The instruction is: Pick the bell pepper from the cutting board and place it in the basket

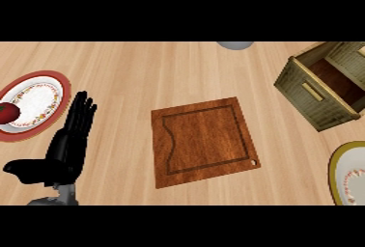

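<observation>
In the head view, the left hand (pixel 65 147) rests on the wooden counter (pixel 143 72) at the left, fingers straight and spread, holding nothing. The cutting board (pixel 204 142) lies mid-counter, with the basket (pixel 310 99) well apart at upper right. Where the bell pepper is cannot be told. A red fruit (pixel 7 113) sits on the red-rimmed plate (pixel 39 94), cut by the left edge.

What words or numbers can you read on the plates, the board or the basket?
None: no letters, numbers or signs show anywhere.
The red-rimmed plate and the yellow-rimmed plate carry only a coloured pattern, not writing.
The cutting board and the wicker basket bear no label.
</observation>
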Robot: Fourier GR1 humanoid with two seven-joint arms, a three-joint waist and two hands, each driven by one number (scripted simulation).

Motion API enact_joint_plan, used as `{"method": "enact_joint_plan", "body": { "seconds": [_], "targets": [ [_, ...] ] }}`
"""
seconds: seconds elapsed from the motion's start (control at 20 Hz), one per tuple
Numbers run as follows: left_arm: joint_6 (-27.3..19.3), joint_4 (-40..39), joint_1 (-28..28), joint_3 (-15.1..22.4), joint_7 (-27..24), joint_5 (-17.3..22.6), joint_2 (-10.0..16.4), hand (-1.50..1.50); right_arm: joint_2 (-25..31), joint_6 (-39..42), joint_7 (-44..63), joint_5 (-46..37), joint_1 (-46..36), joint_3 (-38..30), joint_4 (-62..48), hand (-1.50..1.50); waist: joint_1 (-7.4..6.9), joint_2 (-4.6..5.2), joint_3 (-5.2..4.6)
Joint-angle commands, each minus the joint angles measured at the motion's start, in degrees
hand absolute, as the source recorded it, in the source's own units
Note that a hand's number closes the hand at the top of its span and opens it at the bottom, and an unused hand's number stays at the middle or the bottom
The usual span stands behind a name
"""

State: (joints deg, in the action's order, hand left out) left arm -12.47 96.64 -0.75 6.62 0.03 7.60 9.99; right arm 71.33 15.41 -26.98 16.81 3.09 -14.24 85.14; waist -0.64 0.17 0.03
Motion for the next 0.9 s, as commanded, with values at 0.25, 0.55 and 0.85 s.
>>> {"method": "enact_joint_plan", "body": {
  "seconds": [0.25, 0.55, 0.85],
  "targets": [
    [-0.65, -3.9, -2.22, 0.44, -1.46, -2.71, -2.53, 0.0, -4.08, 3.42, -7.4, -13.47, -18.53, 7.09, -21.78, 1.5, -1.07, 0.26, 0.01],
    [0.59, 0.35, -1.49, 0.0, 1.29, -2.08, -1.76, 0.0, -10.56, 0.33, -12.55, -24.94, -26.5, 13.0, -31.0, 1.5, -1.18, 0.2, 0.03],
    [2.3, 2.43, 0.29, -1.48, 3.67, -0.25, -1.27, 0.0, -14.84, -0.61, -17.51, -31.8, -35.01, 13.7, -42.86, 1.5, -0.75, 0.07, 0.02]
  ]
}}
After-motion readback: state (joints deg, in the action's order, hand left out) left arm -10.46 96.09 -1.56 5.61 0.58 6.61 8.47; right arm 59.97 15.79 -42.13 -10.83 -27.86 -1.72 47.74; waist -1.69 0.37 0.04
